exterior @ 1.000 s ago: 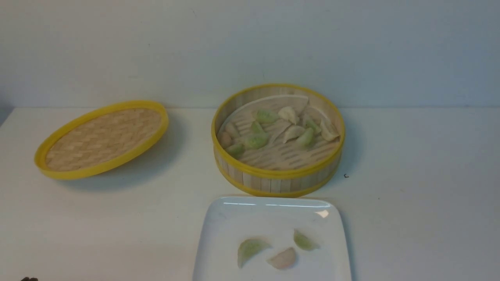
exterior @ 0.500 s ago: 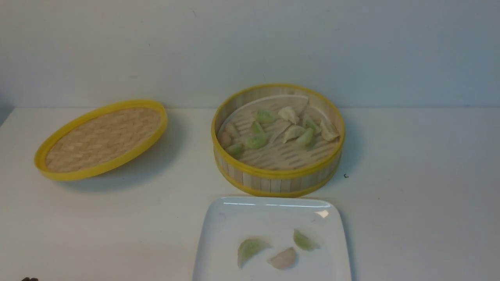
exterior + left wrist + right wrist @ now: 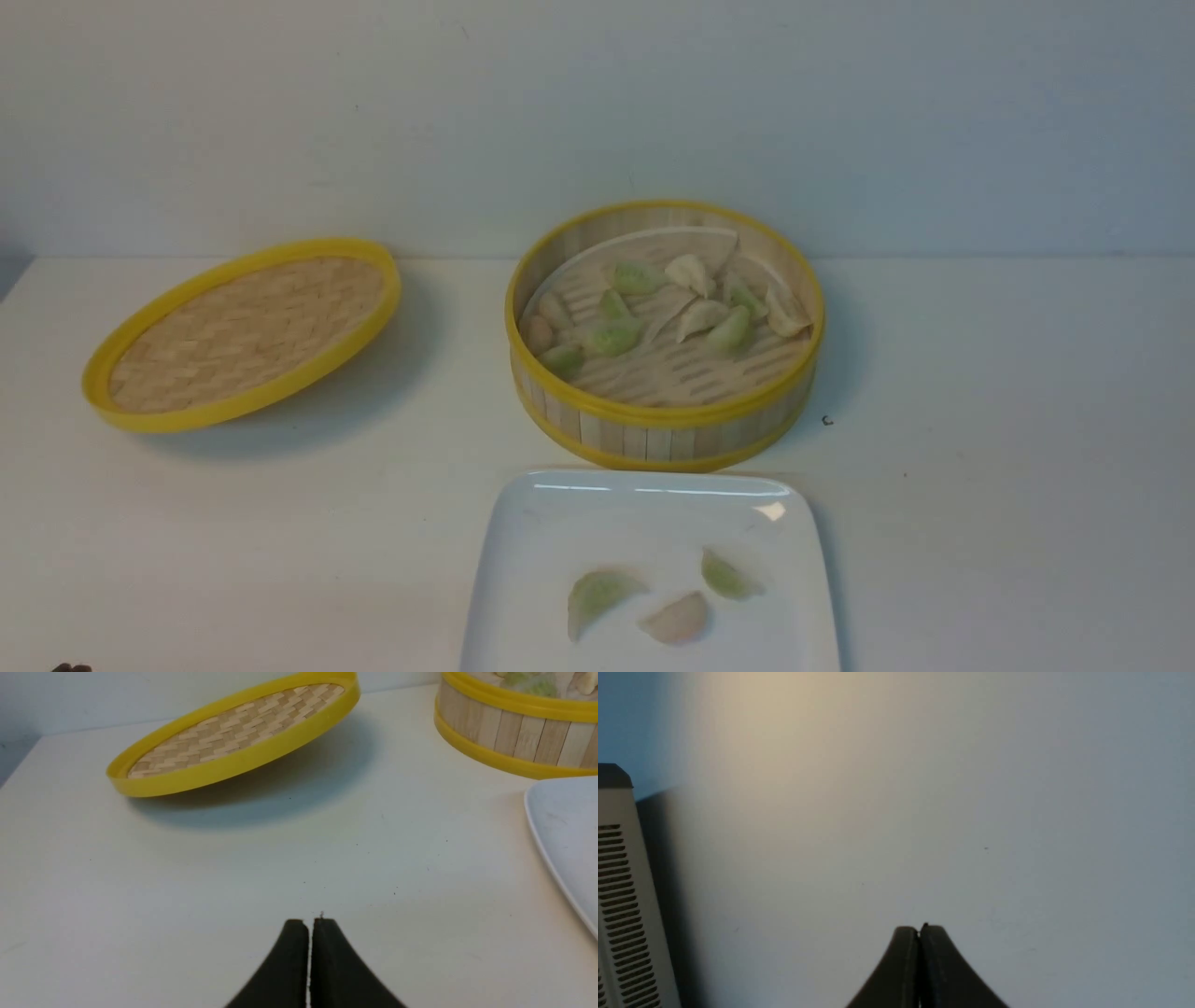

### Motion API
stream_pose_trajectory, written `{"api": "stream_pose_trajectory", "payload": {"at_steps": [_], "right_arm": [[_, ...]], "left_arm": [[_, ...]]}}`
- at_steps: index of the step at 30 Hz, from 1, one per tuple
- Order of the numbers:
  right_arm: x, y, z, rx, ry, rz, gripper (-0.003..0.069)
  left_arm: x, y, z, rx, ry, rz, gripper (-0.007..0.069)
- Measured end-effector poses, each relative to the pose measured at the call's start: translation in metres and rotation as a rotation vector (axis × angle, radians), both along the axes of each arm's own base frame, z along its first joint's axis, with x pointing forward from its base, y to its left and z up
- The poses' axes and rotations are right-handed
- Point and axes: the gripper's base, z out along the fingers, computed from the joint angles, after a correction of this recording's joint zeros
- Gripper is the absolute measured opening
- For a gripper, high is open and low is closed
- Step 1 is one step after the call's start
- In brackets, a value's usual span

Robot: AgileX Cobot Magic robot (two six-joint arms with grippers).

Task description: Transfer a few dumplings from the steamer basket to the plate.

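Observation:
The bamboo steamer basket (image 3: 665, 431) stands at the table's middle back, with several green and cream dumplings (image 3: 616, 334) inside. The white square plate (image 3: 560, 523) lies in front of it and holds three dumplings: two green (image 3: 597, 594) (image 3: 724, 575) and one pinkish (image 3: 676, 618). My left gripper (image 3: 310, 923) is shut and empty, low over bare table, with the basket (image 3: 509, 732) and the plate's edge (image 3: 556, 826) ahead of it to one side. Only a dark speck of it shows at the front view's bottom left corner (image 3: 67, 667). My right gripper (image 3: 920, 928) is shut and empty, raised high and facing the pale wall.
The flat woven yellow-rimmed lid (image 3: 245, 329) lies tilted at the back left and shows in the left wrist view (image 3: 243, 723). A grey slotted box (image 3: 621, 896) stands beside my right gripper. A pale wall runs behind the table.

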Motion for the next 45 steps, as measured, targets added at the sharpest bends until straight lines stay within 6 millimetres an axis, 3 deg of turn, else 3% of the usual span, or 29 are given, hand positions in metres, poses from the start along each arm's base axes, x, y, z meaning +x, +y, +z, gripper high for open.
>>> {"api": "stream_pose_trajectory", "payload": {"at_steps": [13, 18, 21, 26, 31, 45], "right_arm": [[0.019, 0.024, -0.035, -0.133, -0.027, 0.063, -0.0015], [0.029, 0.028, -0.055, -0.178, 0.050, -0.100, -0.0015], [0.040, 0.027, -0.078, -0.225, 0.141, -0.265, -0.0015], [0.059, 0.020, -0.132, -0.284, 0.346, -0.489, -0.0015], [0.067, 0.017, -0.183, -0.309, 0.515, -0.540, -0.0015], [0.067, 0.017, -0.187, -0.313, 0.527, -0.539, -0.0015]], "left_arm": [[0.000, 0.000, 0.000, 0.000, 0.000, 0.000, -0.0006], [0.000, 0.000, 0.000, 0.000, 0.001, 0.000, -0.0006], [0.000, 0.000, 0.000, 0.001, 0.000, 0.000, -0.0006], [0.000, 0.000, 0.000, 0.001, 0.000, 0.000, -0.0006], [0.000, 0.000, 0.000, 0.001, 0.000, 0.000, -0.0006], [0.000, 0.000, 0.000, 0.001, 0.000, 0.000, -0.0006]]}}
